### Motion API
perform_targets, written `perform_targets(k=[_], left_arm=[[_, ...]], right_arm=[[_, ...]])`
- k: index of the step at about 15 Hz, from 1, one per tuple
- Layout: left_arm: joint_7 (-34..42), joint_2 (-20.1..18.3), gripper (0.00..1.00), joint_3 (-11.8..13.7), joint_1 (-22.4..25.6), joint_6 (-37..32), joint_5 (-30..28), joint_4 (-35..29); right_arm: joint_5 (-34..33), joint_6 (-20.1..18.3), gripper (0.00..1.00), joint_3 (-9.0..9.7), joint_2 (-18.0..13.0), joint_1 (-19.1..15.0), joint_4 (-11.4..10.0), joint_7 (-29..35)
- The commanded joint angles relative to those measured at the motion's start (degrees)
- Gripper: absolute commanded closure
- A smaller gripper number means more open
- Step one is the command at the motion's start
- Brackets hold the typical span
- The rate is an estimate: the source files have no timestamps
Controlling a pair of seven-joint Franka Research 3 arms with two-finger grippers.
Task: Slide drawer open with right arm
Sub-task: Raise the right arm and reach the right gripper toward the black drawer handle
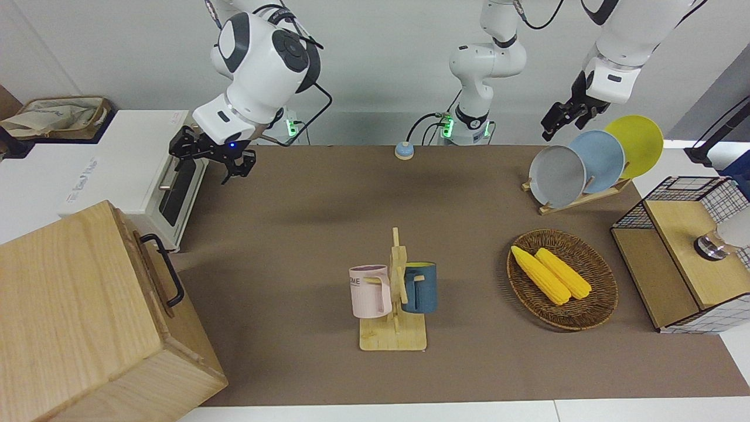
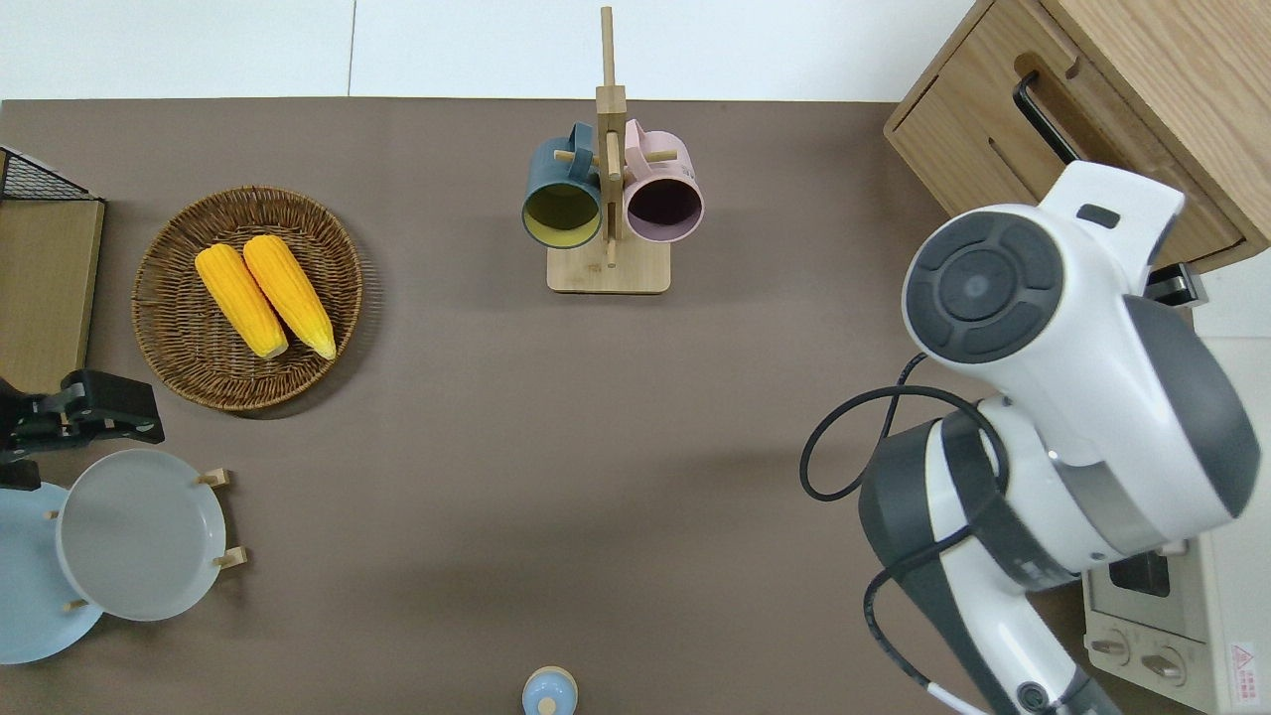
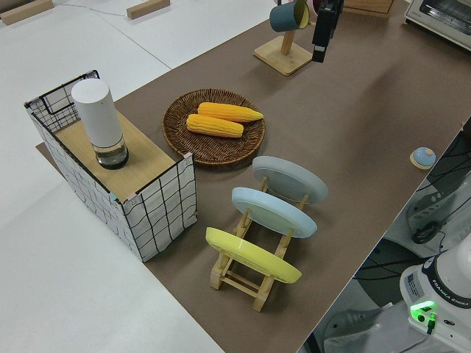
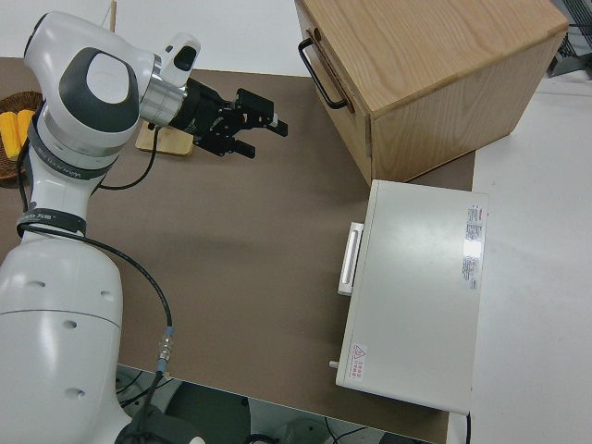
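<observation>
Pale oak cabinet (image 1: 88, 316) sat at the right arm's end of the table, its wide shallow light-wood drawer (image 2: 1053, 169) flush in the carcass, not pulled out. Black metal bar handle (image 1: 166, 271) on the drawer front was untouched.

White jointed right arm (image 1: 258, 64) was up in the air, blue wrist light on. Its black two-finger gripper (image 4: 264, 125) pointed roughly toward the cabinet, clear of the handle, holding nothing. Fingers (image 4: 275, 125) looked spread with a gap between them in the right side view. In the overhead view the arm's elbow housing covered most of the gripper; what showed sat over the corner of the cabinet nearest the robots, between the cabinet and the white toaster oven (image 4: 416, 296). Handle was near the gripper but apart from it, farther from the robots.

Toaster oven stood beside the cabinet, nearer to the robots, door shut.

Well away from the gripper, toward mid-table: bamboo mug tree (image 1: 394, 305) with a pink mug (image 1: 370, 291) and a dark blue mug (image 1: 419, 287) hung on it. Toward the left arm's end of the table: round wicker basket (image 1: 592, 313) with two yellow corn cobs (image 1: 551, 274), and a wooden rack of grey, blue and yellow plates (image 1: 595, 159).

Left arm (image 1: 615, 58) was parked; its gripper (image 1: 563, 117) was open and empty.
</observation>
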Motion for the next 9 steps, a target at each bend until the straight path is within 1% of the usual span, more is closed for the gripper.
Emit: perform_targets(k=[1,3,5,9], left_arm=[[0.38,-0.49,0.01,0.29,-0.24,-0.12,-0.21,0.02],[0.38,-0.49,0.01,0.29,-0.24,-0.12,-0.21,0.02],[0.38,-0.49,0.01,0.29,-0.24,-0.12,-0.21,0.02],[0.38,-0.49,0.01,0.29,-0.24,-0.12,-0.21,0.02]], right_arm=[[-9.01,1.43,0.023,1.56,1.30,0.55,-3.91,2.45],[-13.75,1.35,0.025,1.65,2.88,1.68,-4.88,5.16],[-17.54,1.26,0.028,1.65,4.20,2.39,-6.37,8.42],[-23.43,0.56,0.030,1.65,6.84,3.98,-7.17,11.85]])
